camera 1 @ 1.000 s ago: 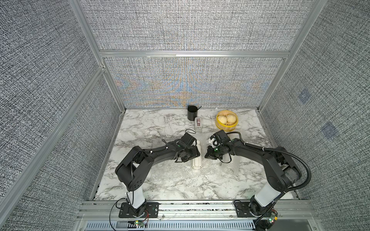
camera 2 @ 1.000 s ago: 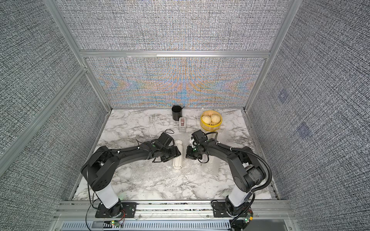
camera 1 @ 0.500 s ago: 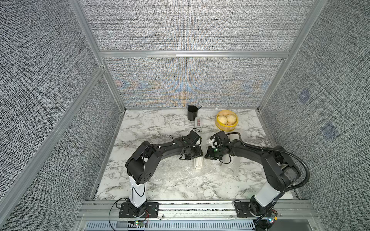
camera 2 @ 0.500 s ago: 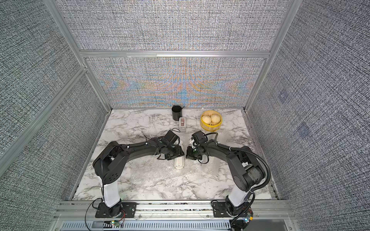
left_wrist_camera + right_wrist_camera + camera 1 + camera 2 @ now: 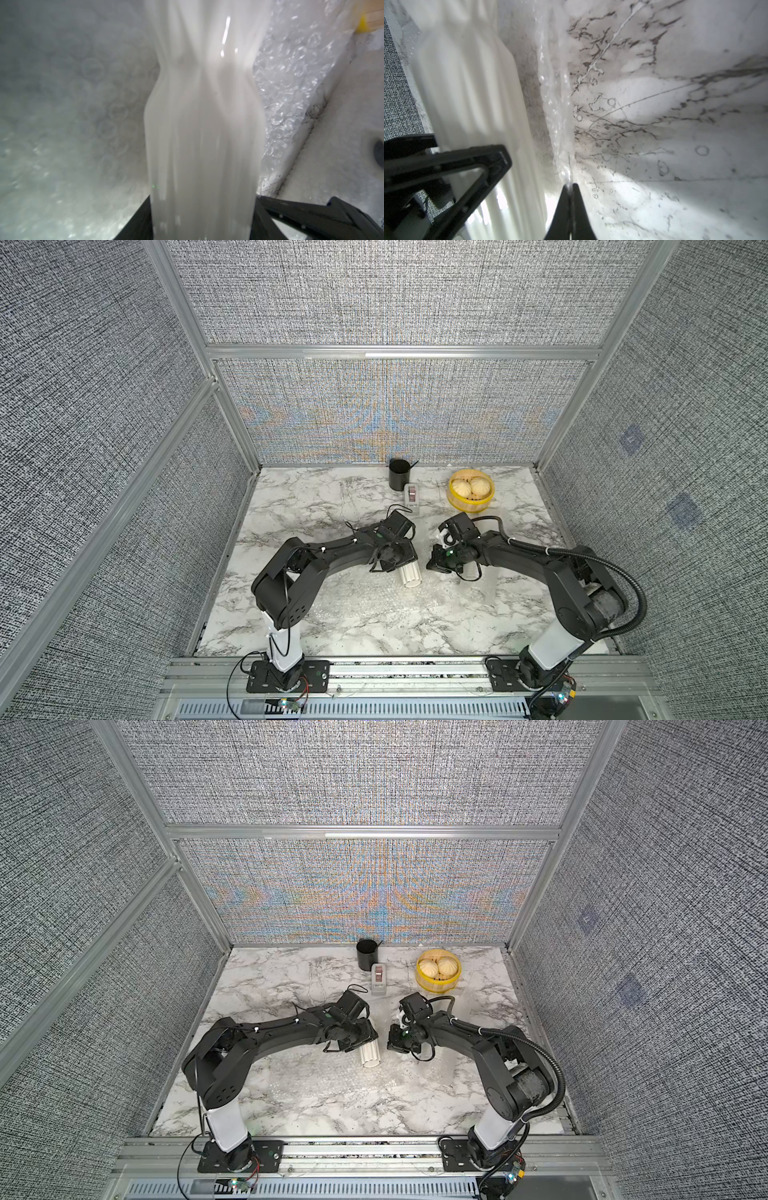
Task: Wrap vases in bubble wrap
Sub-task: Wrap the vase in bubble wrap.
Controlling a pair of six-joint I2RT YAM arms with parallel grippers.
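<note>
A white ribbed vase [image 5: 409,574] [image 5: 370,1056] lies on its side near the table's middle, on a clear sheet of bubble wrap [image 5: 395,608] [image 5: 353,1088]. My left gripper [image 5: 395,561] [image 5: 356,1041] is shut on the vase; in the left wrist view the vase [image 5: 203,124] fills the gap between the black fingers [image 5: 270,216]. Just right of the vase, my right gripper [image 5: 437,563] [image 5: 394,1043] is shut on the bubble wrap's edge. Its tips [image 5: 570,188] pinch the raised fold of bubble wrap [image 5: 554,104] beside the vase [image 5: 471,83].
At the back of the marble table stand a black cup [image 5: 398,474], a small grey box [image 5: 411,495] and a yellow basket [image 5: 457,504] holding two buns. Grey fabric walls close in the back and both sides.
My left arm has swung in toward the middle and its jaws have narrowed onto the vase. The right arm has held still on the bubble wrap.
</note>
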